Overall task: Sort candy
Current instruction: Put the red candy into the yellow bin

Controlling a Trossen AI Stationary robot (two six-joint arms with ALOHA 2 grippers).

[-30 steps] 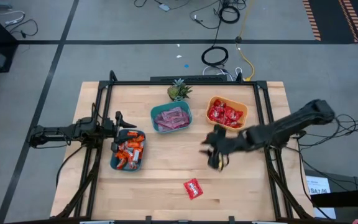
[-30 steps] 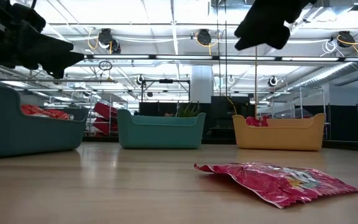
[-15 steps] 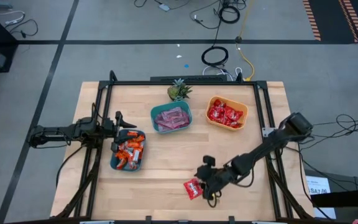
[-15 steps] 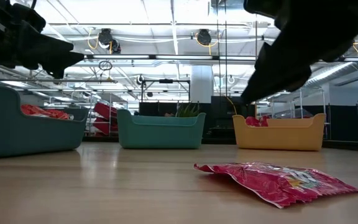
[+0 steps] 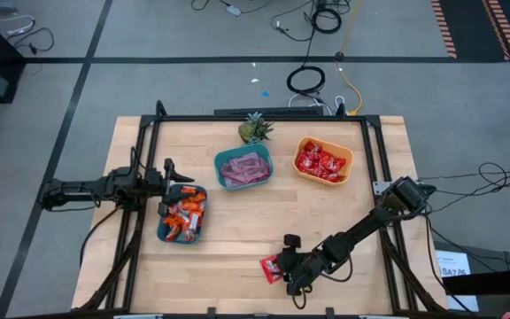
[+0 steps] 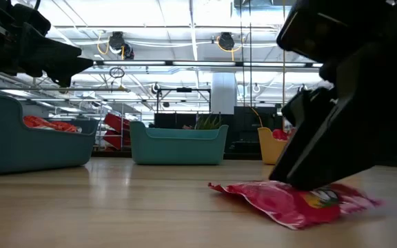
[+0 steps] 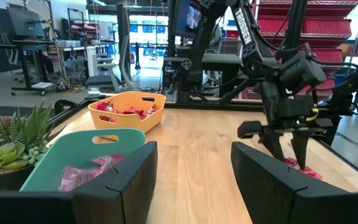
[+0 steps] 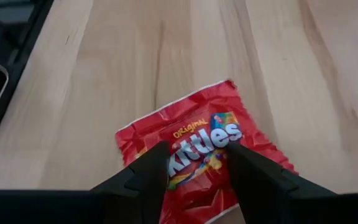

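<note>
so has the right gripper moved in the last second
Yes. The right gripper went from beside the orange bowl toward the table's near edge, now down at the red candy.

Shiny red candy packet [image 8: 201, 154] with white lettering and a small multicoloured patch, on pale wood-grain table [image 5: 237, 239]. Teal bowl [image 5: 181, 215] of orange and red wrappers; teal bowl [image 5: 244, 168] of pink-purple ones; orange bowl [image 5: 322, 160] of red. Green plant [image 5: 254, 129], possibly brownish below. Dark fingers [image 8: 148, 174].
</note>
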